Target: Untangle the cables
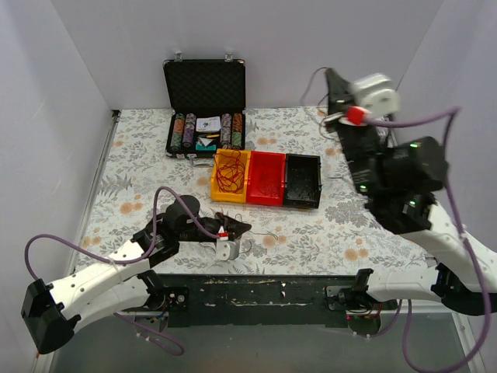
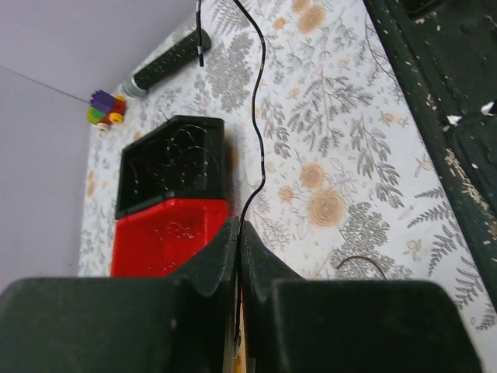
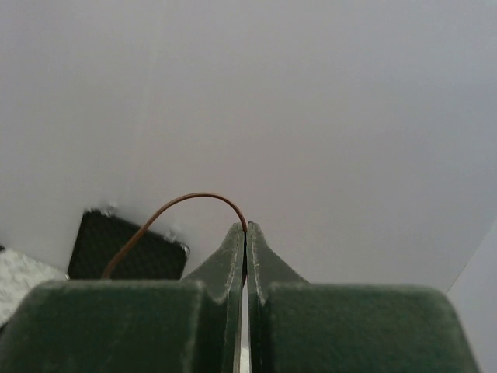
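Note:
A loose nest of red and orange cables [image 1: 227, 175] lies in the yellow bin [image 1: 217, 189]. My left gripper [image 1: 242, 228] is low over the table's near side, in front of the bins. In the left wrist view it [image 2: 238, 225] is shut on a thin black wire [image 2: 257, 116] that runs away across the table. My right gripper [image 1: 330, 76] is raised high at the back right. In the right wrist view it [image 3: 246, 228] is shut on a thin brown wire [image 3: 182, 201] that arcs off to the left.
A red bin [image 1: 266, 179] and a black bin [image 1: 303, 180] stand beside the yellow one. An open black poker chip case [image 1: 205, 85] stands at the back. A brown wire loop [image 2: 361, 260] lies on the floral cloth. A black cylinder [image 2: 167, 62] and a small coloured toy [image 2: 105, 110] lie at the right edge.

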Robot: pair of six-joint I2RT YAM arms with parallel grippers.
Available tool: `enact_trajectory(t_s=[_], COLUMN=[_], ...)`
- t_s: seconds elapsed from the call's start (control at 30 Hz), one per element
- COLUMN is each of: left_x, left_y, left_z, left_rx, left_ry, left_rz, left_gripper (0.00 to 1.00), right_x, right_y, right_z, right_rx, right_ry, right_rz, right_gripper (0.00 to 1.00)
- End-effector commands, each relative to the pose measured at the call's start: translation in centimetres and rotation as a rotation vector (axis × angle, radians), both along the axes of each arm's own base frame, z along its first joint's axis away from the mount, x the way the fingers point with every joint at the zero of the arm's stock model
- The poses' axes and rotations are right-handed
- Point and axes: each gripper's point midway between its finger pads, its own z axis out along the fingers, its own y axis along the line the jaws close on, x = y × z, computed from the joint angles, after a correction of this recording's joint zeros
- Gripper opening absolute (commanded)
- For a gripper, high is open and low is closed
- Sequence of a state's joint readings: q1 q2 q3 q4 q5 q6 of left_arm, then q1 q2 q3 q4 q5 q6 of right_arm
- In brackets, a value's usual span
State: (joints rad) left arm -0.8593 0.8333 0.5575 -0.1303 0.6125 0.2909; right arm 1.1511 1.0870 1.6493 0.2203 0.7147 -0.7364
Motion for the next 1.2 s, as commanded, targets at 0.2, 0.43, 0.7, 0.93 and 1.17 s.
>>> enact_trajectory(t_s=[0.2,0.43,0.7,0.93,1.17], left_x=[0.0,0.0,-0.1,-0.3,-0.1], left_y=[-0.1,0.2,0.3,0.4,0.6], left_z=[3.9,3.4,2.6,2.1,2.0], left_rx=[-0.08,-0.074,-0.07,-0.065,-0.067], left_ry=[-0.037,-0.066,-0.084,-0.092,-0.099], left_rz=[0.002,-0.002,-0.012,-0.018,-0.014], left_gripper=[0.0,0.0,0.0,0.0,0.0], right_x=[9.3,13.6,17.2,17.7,18.0], right_y=[2.2,2.2,0.4,-0.8,-0.8], right_z=[-6.5,-9.9,-13.6,-14.5,-15.2], right_rx=[-0.012,-0.009,0.005,0.025,0.03], right_ry=[0.147,0.218,0.304,0.316,0.33], right_rz=[0.026,0.046,0.025,0.014,0.025], right_gripper=[0.01,0.01,0.01,0.01,0.01])
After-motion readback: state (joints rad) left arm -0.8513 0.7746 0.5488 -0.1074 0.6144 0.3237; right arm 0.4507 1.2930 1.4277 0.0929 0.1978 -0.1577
